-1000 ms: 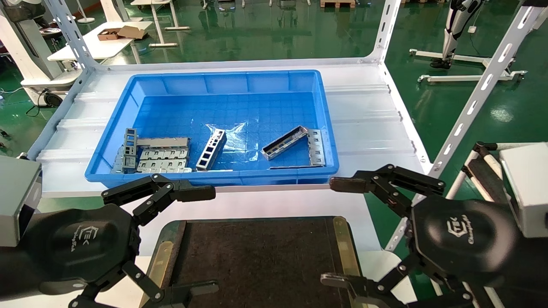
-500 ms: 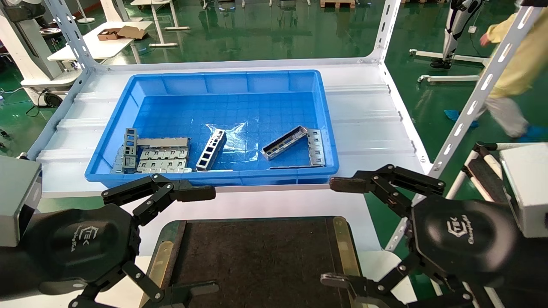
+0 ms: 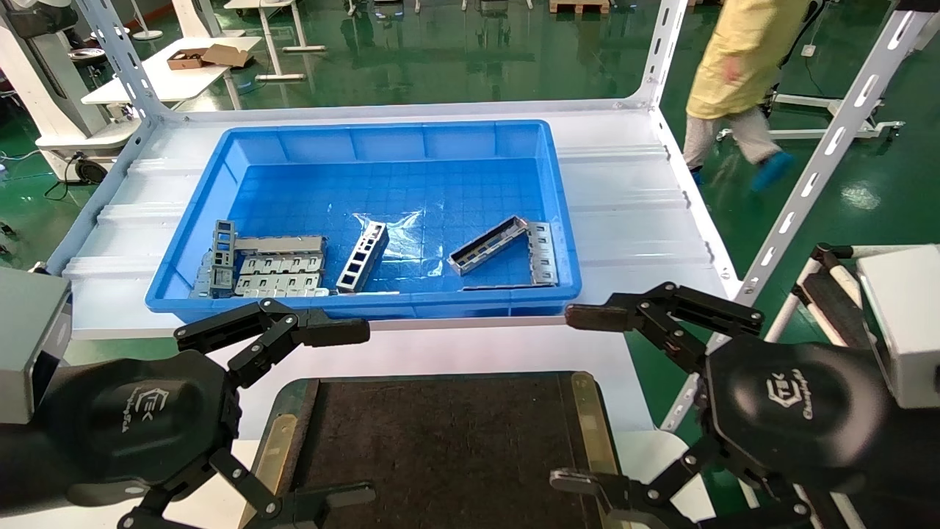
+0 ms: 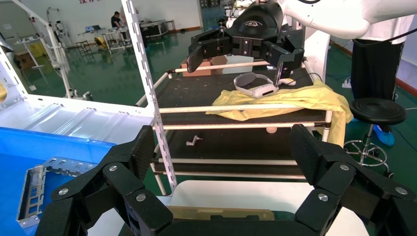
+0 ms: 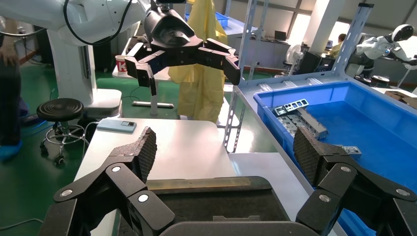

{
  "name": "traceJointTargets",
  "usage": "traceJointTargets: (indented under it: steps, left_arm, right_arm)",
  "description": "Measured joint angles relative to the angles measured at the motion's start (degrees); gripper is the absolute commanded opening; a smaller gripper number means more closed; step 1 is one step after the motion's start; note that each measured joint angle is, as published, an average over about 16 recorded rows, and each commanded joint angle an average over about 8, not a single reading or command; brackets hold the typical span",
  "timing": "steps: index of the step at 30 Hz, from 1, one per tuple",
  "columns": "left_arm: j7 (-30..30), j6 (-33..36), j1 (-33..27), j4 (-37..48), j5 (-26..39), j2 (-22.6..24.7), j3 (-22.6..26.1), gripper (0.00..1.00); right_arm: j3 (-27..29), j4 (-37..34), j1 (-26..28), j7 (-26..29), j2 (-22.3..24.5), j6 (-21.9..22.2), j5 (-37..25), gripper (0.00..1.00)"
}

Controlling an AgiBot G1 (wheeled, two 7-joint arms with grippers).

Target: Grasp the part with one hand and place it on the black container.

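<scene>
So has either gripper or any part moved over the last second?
No. The left gripper and right gripper hang open beside the black container, as before. The part lies untouched in the blue bin. Only a person walked in behind the shelf.

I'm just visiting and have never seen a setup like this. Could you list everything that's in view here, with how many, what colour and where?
Blue bin: one, blue, on the white shelf ahead of the robot.
Part: one, grey trough-like channel, lying at an angle in the bin's right half.
Ladder-like piece: one, grey, near the bin's middle front.
Slotted plate: one, grey, beside the part by the right wall.
Stacked metal pieces: several, grey, in the bin's front left corner.
Black container: one, black with brass-coloured side strips, nearest the robot, nothing on it.
Passer-by: one, yellow coat, on the green floor behind.
Left gripper: one, black, open, over the container's left edge.
Right gripper: one, black, open, over its right edge.
</scene>
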Motion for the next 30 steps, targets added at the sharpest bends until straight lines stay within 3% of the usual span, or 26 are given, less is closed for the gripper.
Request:
traceJointTargets:
  steps: [15, 30]
  left_arm:
    - [-3.1, -5.0, -1.6, -0.7, 3.2, 1.6, 1.4, 1.00]
    - [-5.8, -17.4, -8.5, 1.9, 17.1, 10.7, 7.3, 1.00]
  right_arm:
    - [0.0, 0.0, 0.0, 0.0, 0.0, 0.0, 0.0, 1.00]
    - [0.0, 0.0, 0.0, 0.0, 0.0, 0.0, 0.0, 1.00]
